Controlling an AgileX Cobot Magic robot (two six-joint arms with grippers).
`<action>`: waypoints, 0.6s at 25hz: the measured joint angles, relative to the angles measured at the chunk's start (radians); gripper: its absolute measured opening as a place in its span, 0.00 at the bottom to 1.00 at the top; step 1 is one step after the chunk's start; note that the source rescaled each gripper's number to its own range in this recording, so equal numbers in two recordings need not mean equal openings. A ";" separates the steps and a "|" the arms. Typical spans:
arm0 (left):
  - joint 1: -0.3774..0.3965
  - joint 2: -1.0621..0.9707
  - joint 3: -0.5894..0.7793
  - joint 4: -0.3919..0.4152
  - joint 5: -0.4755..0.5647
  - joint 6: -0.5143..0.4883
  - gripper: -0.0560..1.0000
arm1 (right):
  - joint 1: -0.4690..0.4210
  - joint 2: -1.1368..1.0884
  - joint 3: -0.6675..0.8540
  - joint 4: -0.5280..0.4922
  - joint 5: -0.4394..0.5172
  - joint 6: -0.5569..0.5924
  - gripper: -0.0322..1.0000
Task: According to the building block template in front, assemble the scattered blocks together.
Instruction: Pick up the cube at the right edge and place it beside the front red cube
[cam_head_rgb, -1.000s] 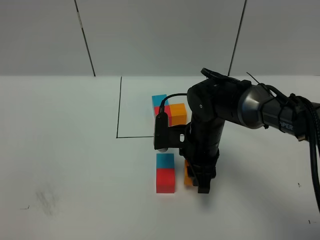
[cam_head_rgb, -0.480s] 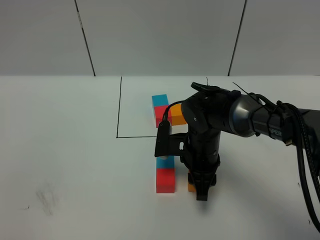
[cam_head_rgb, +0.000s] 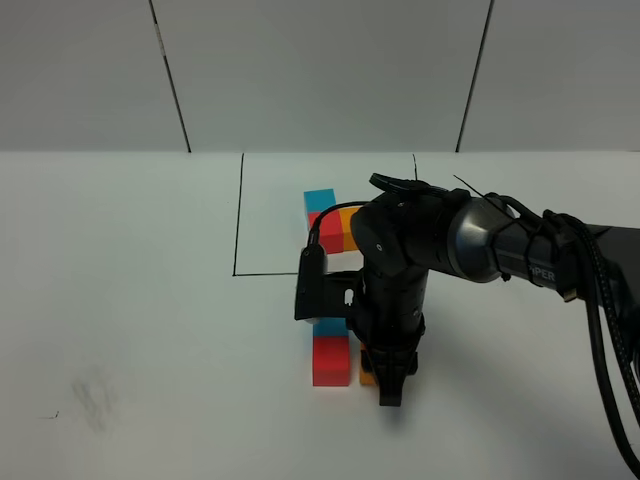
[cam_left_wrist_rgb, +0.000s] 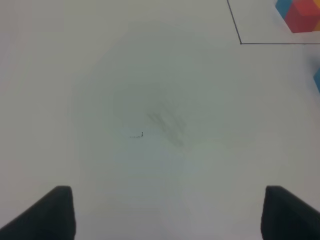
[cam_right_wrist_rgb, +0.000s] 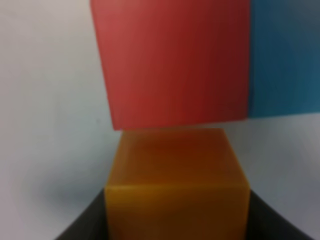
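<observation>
The building block template (cam_head_rgb: 328, 222), a blue, red and orange trio, lies inside the black drawn frame (cam_head_rgb: 238, 230). In front of it, the loose red cube (cam_head_rgb: 331, 361) touches the loose blue cube (cam_head_rgb: 330, 327), which my arm partly hides. My right gripper (cam_head_rgb: 386, 390) is shut on the orange cube (cam_head_rgb: 366, 378) and holds it low just off the red cube's right side. In the right wrist view the orange cube (cam_right_wrist_rgb: 177, 185) is close to the red cube (cam_right_wrist_rgb: 175, 60), with the blue cube (cam_right_wrist_rgb: 285, 55) beside it. My left gripper (cam_left_wrist_rgb: 170, 220) is open and empty over bare table.
The left wrist view shows the frame's corner (cam_left_wrist_rgb: 240, 43), part of the template (cam_left_wrist_rgb: 300, 12) and a faint grey smudge (cam_left_wrist_rgb: 165, 125) on the white table. The smudge also shows at the front left in the exterior view (cam_head_rgb: 95, 400).
My right gripper has carried the orange cube left and slightly forward, closer to the red cube's right side but not yet touching it. The red and blue cubes have not moved.
</observation>
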 joint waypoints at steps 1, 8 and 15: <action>0.000 0.000 0.000 0.000 0.000 0.000 0.80 | 0.000 0.000 0.000 0.000 -0.001 0.000 0.23; 0.000 0.000 0.000 0.000 0.000 0.000 0.80 | 0.000 0.000 0.000 0.000 -0.012 -0.011 0.23; 0.000 0.000 0.000 0.000 0.000 0.000 0.80 | 0.000 0.000 0.000 0.013 -0.029 -0.036 0.23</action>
